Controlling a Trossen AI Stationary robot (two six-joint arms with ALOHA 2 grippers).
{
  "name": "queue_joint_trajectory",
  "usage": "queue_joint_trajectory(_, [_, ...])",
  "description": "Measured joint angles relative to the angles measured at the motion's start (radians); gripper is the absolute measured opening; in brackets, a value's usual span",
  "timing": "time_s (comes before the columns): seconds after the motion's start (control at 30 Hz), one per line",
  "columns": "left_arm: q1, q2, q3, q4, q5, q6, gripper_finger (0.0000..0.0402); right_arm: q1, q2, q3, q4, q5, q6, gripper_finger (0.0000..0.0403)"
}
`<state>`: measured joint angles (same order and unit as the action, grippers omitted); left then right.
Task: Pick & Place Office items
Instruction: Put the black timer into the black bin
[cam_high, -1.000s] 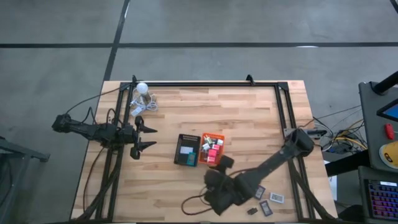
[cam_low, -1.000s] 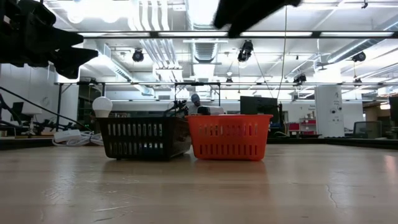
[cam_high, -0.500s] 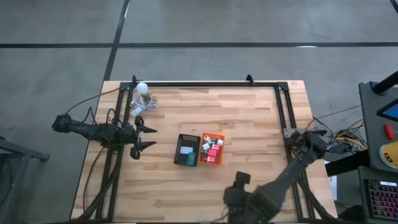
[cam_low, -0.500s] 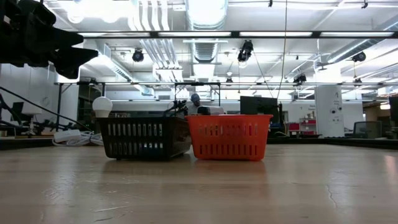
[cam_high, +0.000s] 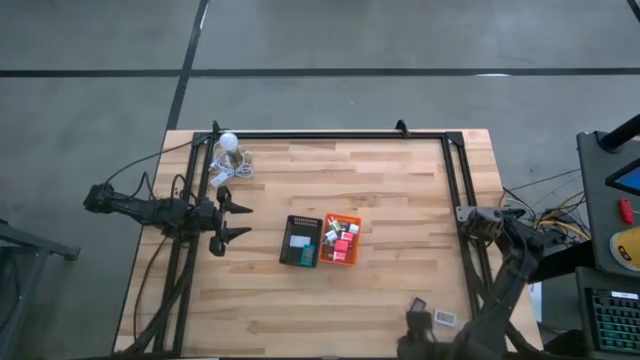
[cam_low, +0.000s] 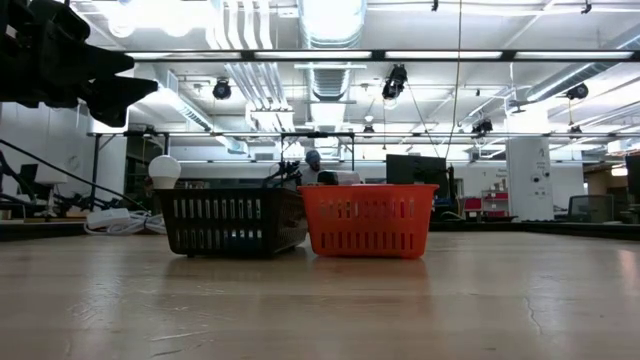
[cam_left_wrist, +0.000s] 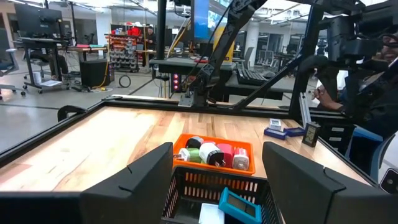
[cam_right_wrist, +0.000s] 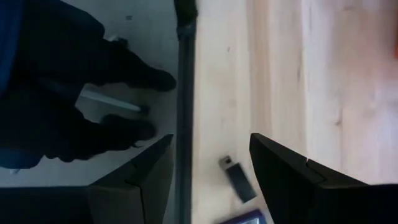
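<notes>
- Overhead, the black tray (cam_high: 300, 241) and orange tray (cam_high: 341, 239) sit side by side mid-desk (cam_high: 390, 190); the low view shows only their slatted walls.
- Left hand (cam_high: 243, 221) hovers beside the black tray, released, holding nothing.
- Right hand (cam_right_wrist: 208, 171) is at the desk's near edge, largely cut off overhead; its wrist view shows the fingers apart and empty.
- Office items (cam_high: 339, 238): small pink, red and white pieces in the orange tray; flat dark rectangles (cam_high: 419, 305) lie near the right hand.
</notes>
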<state>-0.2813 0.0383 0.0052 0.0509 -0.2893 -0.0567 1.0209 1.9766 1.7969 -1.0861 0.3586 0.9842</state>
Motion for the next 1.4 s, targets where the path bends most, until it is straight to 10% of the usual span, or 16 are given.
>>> queue_joint_trajectory(1.4, [0.000,0.000,0.000,0.000,0.000,0.000,0.0252,0.047,0.115,-0.194,-0.025,0.008,0.033,0.0203])
